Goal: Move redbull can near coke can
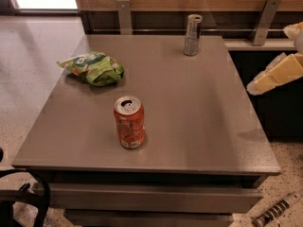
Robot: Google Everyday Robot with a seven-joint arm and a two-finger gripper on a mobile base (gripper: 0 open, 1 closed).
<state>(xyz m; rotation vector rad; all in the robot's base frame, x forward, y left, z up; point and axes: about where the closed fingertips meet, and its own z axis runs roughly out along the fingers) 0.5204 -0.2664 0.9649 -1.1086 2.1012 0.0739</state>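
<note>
The redbull can, slim and silver-grey, stands upright at the far edge of the grey table. The coke can, wider and orange-red with a silver top, stands upright near the table's front, left of centre. The two cans are far apart. My gripper is pale yellow-white and hangs off the table's right side, tip pointing left toward the table edge. It holds nothing that I can see and is well to the right of and nearer than the redbull can.
A green chip bag lies on the table's left part, behind the coke can. A wooden wall with metal brackets runs behind the table. A dark cabinet stands to the right, under the gripper.
</note>
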